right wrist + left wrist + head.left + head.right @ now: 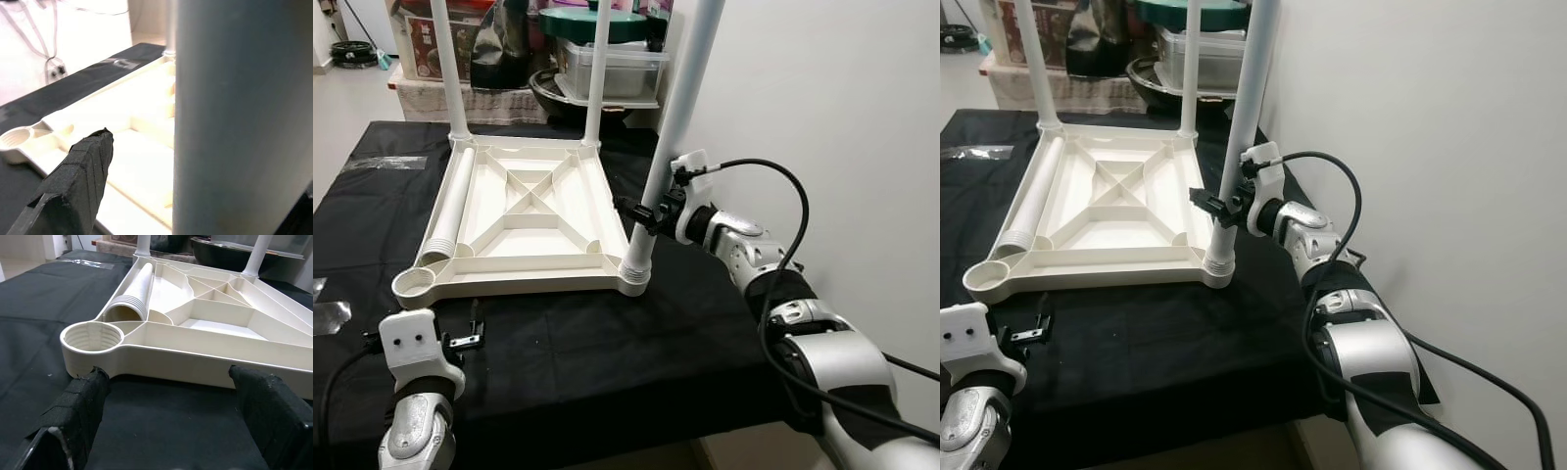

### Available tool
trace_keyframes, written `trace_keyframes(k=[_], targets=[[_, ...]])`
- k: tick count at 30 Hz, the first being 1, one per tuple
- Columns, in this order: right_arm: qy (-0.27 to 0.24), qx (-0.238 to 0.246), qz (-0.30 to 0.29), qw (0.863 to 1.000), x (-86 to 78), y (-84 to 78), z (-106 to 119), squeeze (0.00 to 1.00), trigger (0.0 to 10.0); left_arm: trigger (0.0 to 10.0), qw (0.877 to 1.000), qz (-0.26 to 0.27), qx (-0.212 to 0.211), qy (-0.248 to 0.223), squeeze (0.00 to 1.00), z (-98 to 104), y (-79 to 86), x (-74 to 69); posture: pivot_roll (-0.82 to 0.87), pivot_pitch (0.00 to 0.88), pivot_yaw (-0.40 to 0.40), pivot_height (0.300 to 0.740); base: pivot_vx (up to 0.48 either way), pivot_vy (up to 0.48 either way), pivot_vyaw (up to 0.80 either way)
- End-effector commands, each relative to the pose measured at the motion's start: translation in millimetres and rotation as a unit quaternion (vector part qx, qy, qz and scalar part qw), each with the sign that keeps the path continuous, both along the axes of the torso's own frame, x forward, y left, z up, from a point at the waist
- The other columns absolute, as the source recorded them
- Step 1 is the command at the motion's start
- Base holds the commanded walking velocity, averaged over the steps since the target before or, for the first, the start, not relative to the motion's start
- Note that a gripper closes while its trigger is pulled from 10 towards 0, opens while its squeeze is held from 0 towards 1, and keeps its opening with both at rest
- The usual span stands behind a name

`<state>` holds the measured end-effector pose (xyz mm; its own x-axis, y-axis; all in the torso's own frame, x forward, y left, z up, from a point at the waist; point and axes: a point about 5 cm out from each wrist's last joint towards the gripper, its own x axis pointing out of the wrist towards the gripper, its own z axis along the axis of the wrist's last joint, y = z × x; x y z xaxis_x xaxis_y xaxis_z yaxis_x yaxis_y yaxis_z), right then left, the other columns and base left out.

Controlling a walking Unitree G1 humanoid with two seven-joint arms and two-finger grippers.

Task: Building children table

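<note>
No readable text or labels.

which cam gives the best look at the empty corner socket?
Left wrist view: the empty socket sits close ahead of the open left gripper, its inner threads plain. Both eye views show it small at the tabletop's near-left corner. The right wrist view catches it far off, at the left edge.

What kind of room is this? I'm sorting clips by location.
Probably a home storage or spare room: a work table under a black cloth against a white wall, with stacked plastic bins and a cardboard box behind the upturned tabletop.
</note>
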<state>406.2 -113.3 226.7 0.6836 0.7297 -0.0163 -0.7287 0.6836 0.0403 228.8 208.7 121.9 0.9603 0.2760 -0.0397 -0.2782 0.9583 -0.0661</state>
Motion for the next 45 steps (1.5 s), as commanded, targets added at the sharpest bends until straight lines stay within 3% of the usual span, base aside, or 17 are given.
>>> trace_keyframes(k=[1,2,3,5,6,7,8,17,21,22,24,27,38,39,40,41,45], targets=[[-0.009,-0.018,0.005,1.0,0.8,-2.9,3,0.0,10.0,10.0,1.0,-0.007,-0.003,0.006,0.0,-4,-4.4,-0.3,0.13,0.0,-0.169,0.74,0.0,0.0,0.0],[-0.011,-0.019,-0.001,1.0,1.5,-3.2,4,0.0,9.7,10.0,1.0,-0.007,-0.003,0.006,0.0,-4,-4.3,-0.3,0.13,0.0,-0.169,0.74,0.0,0.0,0.0],[-0.011,-0.021,-0.009,1.0,2.3,-3.2,3,0.0,6.4,10.0,1.0,-0.007,-0.003,0.007,0.0,-4,-4.1,-0.5,0.13,0.0,-0.169,0.74,0.0,0.0,0.0],[-0.013,-0.023,-0.015,1.0,2.8,-3.2,3,0.0,5.6,10.0,1.0,-0.006,-0.003,0.007,0.0,-4,-3.8,-0.7,0.13,0.0,-0.169,0.74,0.0,0.0,0.0],[-0.011,-0.026,-0.028,0.999,3.8,-3.6,2,0.0,3.5,10.0,1.0,-0.006,-0.003,0.007,0.0,-4,-3.6,-0.8,0.13,0.0,-0.169,0.74,0.0,0.0,0.0],[-0.011,-0.026,-0.028,0.999,3.8,-3.6,2,0.0,3.5,10.0,1.0,-0.006,-0.003,0.007,0.0,-4,-3.6,-0.8,0.13,0.0,-0.169,0.74,0.0,0.0,0.0],[-0.01,-0.031,-0.038,0.999,4.5,-4.4,2,0.0,0.0,10.0,1.0,-0.006,-0.002,0.007,0.0,-4,-3.6,-0.7,0.14,0.0,-0.173,0.74,0.0,0.0,0.0],[0.005,-0.029,-0.111,0.993,8.7,-12.5,-4,0.0,0.0,10.0,1.0,-0.009,-0.003,0.007,0.0,-4,-3.9,-0.2,0.13,0.0,-0.169,0.74,0.0,0.0,0.0],[0.087,-0.047,-0.263,0.96,11.0,-23.7,-29,0.0,0.0,10.0,1.0,-0.013,-0.003,0.008,0.0,-4,-4.6,-0.4,0.12,0.0,-0.16,0.74,0.0,0.0,0.0],[0.087,-0.047,-0.263,0.96,11.0,-23.7,-29,0.0,0.0,10.0,1.0,-0.013,-0.003,0.008,0.0,-4,-4.6,-0.4,0.12,0.0,-0.16,0.74,0.0,0.0,0.0],[0.125,-0.039,-0.317,0.939,9.1,-15.7,-42,0.0,0.0,10.0,1.0,-0.015,-0.003,0.01,0.0,-5,-5.3,-0.4,0.12,0.0,-0.154,0.74,0.0,0.0,0.0],[0.138,-0.031,-0.346,0.927,7.8,-5.1,-47,0.0,0.0,10.0,1.0,-0.017,-0.003,0.011,0.0,-6,-6.0,-0.3,0.12,0.0,-0.152,0.74,0.0,0.0,0.0],[0.166,-0.045,-0.381,0.908,-3.4,44.1,-63,0.0,0.0,10.0,1.0,-0.018,-0.004,0.013,0.0,-6,-6.3,0.0,0.12,0.0,-0.152,0.74,0.0,0.0,0.0],[0.174,-0.047,-0.383,0.906,-5.9,51.3,-66,0.0,1.2,10.0,1.0,-0.018,-0.004,0.013,0.0,-6,-6.3,0.0,0.12,0.0,-0.152,0.74,0.0,0.0,0.0],[0.174,-0.047,-0.383,0.906,-5.9,51.3,-66,0.0,1.2,10.0,1.0,-0.018,-0.004,0.013,0.0,-6,-6.3,0.0,0.12,0.0,-0.152,0.74,0.0,0.0,0.0],[0.183,-0.045,-0.377,0.907,-7.6,56.4,-68,0.0,10.0,10.0,1.0,-0.019,-0.005,0.013,0.0,-6,-6.5,0.2,0.11,0.0,-0.154,0.74,0.0,0.0,0.0],[0.179,-0.039,-0.37,0.911,-7.5,59.3,-65,0.0,10.0,10.0,1.0,-0.02,-0.005,0.014,0.0,-6,-7.1,0.7,0.11,0.0,-0.152,0.74,0.0,0.0,0.0]])
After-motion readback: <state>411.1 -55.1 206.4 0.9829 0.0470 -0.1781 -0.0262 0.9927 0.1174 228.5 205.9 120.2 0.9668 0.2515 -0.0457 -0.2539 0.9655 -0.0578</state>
